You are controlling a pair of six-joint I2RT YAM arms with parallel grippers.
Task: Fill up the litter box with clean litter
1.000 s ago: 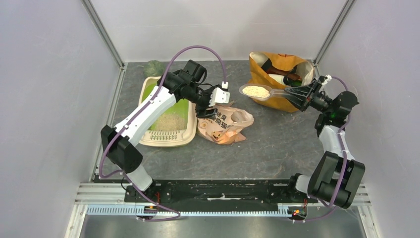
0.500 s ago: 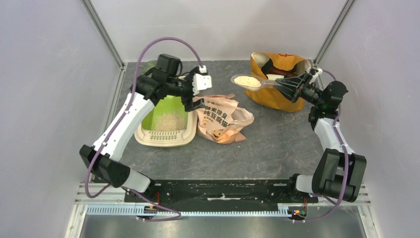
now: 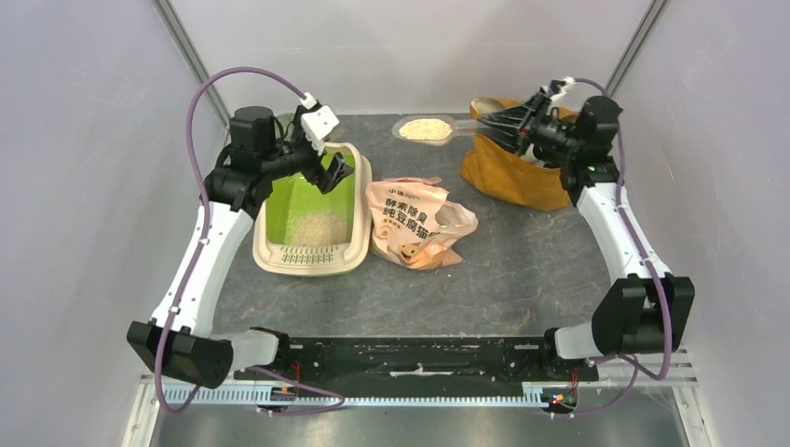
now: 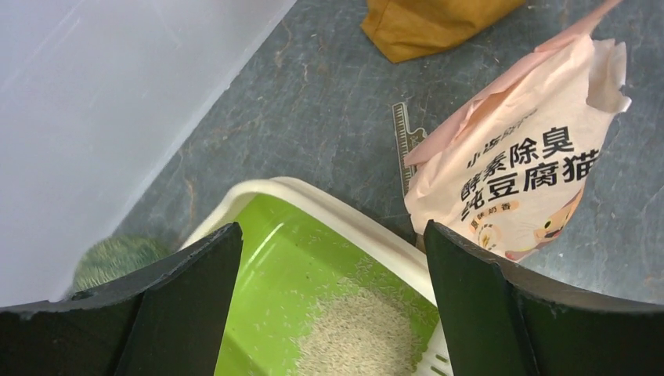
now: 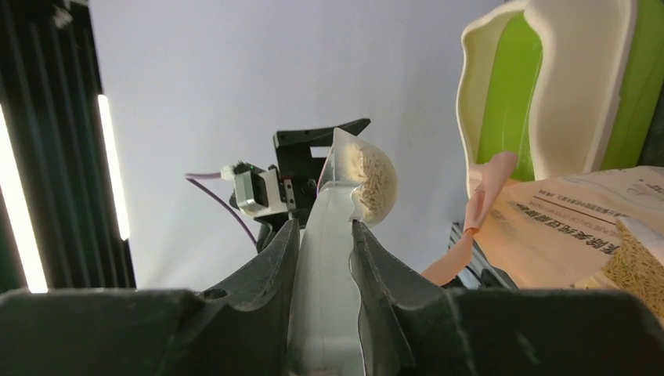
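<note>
Top view: litter box lay at 9 o'clock on the counter, with a thin heap of clean litter inside; left hand hovered above its far end
Left wrist: jaws wide apart and empty, probably leaving room for pouring
Right wrist: right hand clamped on a loaded scoop, likely gripped firmly so nothing spilled

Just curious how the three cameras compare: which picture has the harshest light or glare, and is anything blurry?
Top view: soft, even light, faint shadows, everything sharp except the moving right gripper. Left wrist view: the wall is pale and featureless, and the near black fingers look slightly soft. Right wrist view: two light strips glare hardest, while the scoop stays fairly sharp.
</note>
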